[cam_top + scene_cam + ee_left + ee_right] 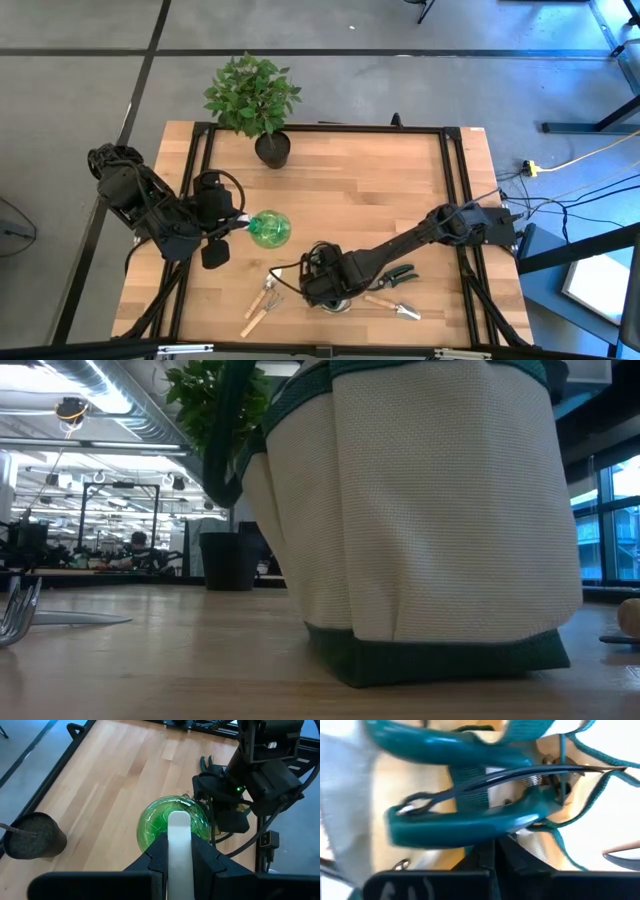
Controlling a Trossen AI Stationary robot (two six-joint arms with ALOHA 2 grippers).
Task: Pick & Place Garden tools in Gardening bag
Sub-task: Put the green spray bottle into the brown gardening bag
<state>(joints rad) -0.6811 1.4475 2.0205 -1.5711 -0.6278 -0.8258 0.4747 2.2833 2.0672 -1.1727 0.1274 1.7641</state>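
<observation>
One grip is seen. Teal-handled snips [470, 820] lie loose under the right gripper [322, 283] in the gardening bag [430, 520] at the bench's near edge. The spray bottle [268, 228] is pinched by the left gripper [243, 222] mid-bench, left.
</observation>
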